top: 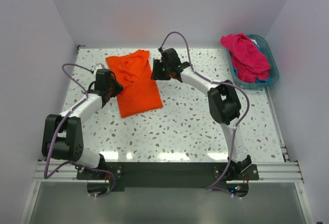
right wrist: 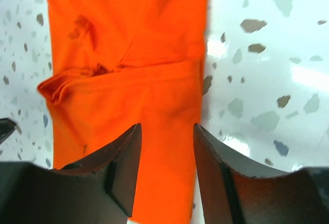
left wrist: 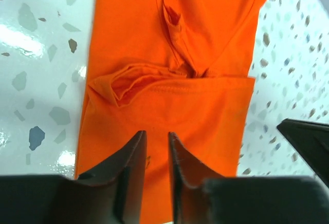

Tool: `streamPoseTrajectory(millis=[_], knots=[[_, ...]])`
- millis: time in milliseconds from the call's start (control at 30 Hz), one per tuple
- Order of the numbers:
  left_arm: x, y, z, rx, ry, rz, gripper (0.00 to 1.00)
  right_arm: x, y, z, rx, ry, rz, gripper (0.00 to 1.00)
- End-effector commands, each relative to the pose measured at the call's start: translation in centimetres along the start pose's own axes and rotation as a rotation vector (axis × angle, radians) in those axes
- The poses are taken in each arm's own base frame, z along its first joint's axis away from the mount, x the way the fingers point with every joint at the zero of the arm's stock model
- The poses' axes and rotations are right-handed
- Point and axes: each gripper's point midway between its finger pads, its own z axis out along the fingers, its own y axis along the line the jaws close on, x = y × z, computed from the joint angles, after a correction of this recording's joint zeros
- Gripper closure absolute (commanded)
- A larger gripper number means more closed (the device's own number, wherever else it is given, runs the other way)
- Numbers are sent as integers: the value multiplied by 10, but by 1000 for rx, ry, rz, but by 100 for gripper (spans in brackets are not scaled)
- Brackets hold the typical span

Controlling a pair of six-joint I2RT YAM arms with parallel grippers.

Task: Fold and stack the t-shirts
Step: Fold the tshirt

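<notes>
basket (top: 272, 75) at table's 2 o'clock: magenta-pink t-shirt (top: 247, 54) heaped in it, blue fabric (top: 264, 80) beneath | orange t-shirt (top: 134, 82) folded flat at table's 11 o'clock | left gripper (left wrist: 157, 136) at shirt's 9 o'clock: jaws narrowly apart, empty | right gripper (right wrist: 165, 131) at shirt's 2 o'clock: jaws wider, empty

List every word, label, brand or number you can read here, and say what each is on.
None readable. The orange t-shirt shows no print or tag. The pink t-shirt and teal basket are plain. No marking is legible on the left arm or right arm.
</notes>
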Motion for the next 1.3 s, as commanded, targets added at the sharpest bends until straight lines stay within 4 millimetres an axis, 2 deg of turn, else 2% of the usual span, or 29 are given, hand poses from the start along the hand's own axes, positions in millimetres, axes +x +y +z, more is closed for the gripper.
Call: streamPoseTrajectory(millis=[0,100,233,300,367,500,567,600,667,800,833,933,1000,1100,1167,1200,1267], knots=[[12,1,1,-7,8,29,75,-2,40,-27,-69,-37,-69,55],[19,5,8,-23,31,27,88,25,47,-20,-88,11,-74,63],[24,9,24,-51,55,35,93,46,46,-16,-92,50,-70,67],[21,6,31,-58,55,42,94,53,45,-15,-97,61,-62,67],[21,11,41,-84,63,51,94,57,41,-16,-90,69,-59,67],[3,9,57,-98,48,41,93,66,33,-19,-69,86,-66,68],[-2,16,67,-120,51,36,93,71,29,-19,-59,94,-66,68],[-10,12,70,-114,39,38,92,73,29,-19,-59,98,-66,68],[-11,21,79,-143,51,28,92,79,24,-19,-47,112,-67,68],[-24,21,93,-152,42,26,89,84,19,-20,-38,117,-66,68],[-21,25,98,-160,56,27,89,85,18,-20,-35,119,-65,68],[-26,26,104,-158,59,24,86,88,14,-20,-25,125,-67,68],[-36,21,103,-126,41,20,80,89,13,-20,-24,126,-65,68],[-61,1,86,-57,-18,23,66,87,10,-20,-17,123,-71,68],[-71,-7,77,-35,-44,27,56,84,10,-21,-18,122,-70,68],[-79,-15,66,-13,-66,30,52,82,10,-21,-17,120,-69,68],[-83,-18,56,-4,-81,31,46,79,13,-24,-20,113,-73,68]])
